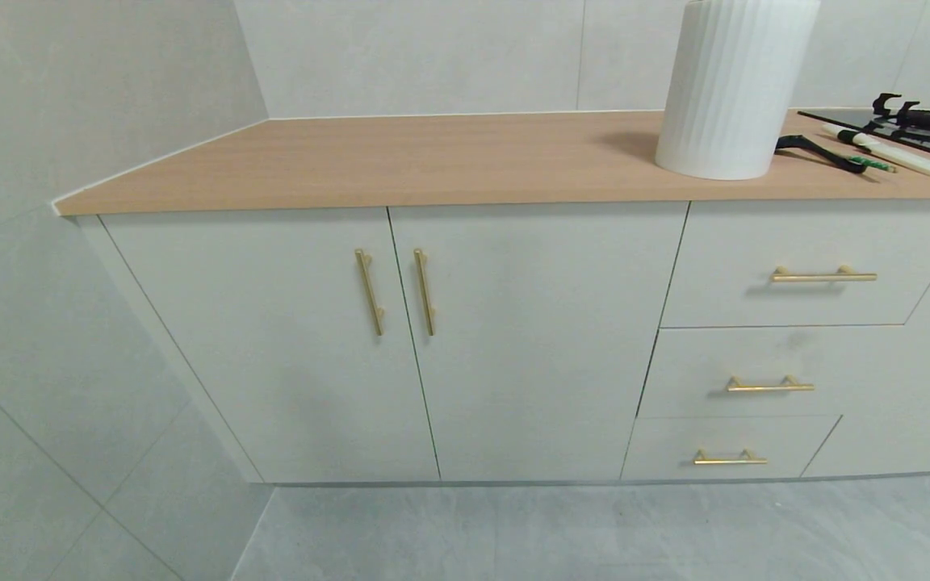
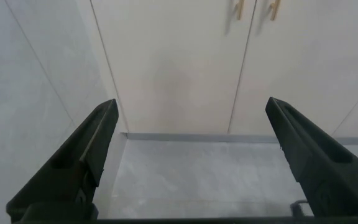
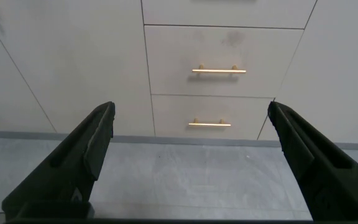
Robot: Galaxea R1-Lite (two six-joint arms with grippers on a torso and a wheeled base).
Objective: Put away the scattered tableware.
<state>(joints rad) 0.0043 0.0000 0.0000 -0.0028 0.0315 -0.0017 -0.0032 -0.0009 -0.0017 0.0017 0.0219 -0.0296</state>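
Two cabinet doors [image 1: 271, 339], three drawers [image 1: 756, 355], white vase [image 1: 731, 89] beside utensils [image 1: 885, 153] on countertop [image 1: 392, 161]

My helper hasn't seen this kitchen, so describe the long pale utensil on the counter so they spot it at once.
On the wooden countertop, look right of the tall white ribbed container, toward the black hob. The long cream utensil lies there nearest the hob, pale where the curved black utensil and thin green-tipped stick beside it are dark.
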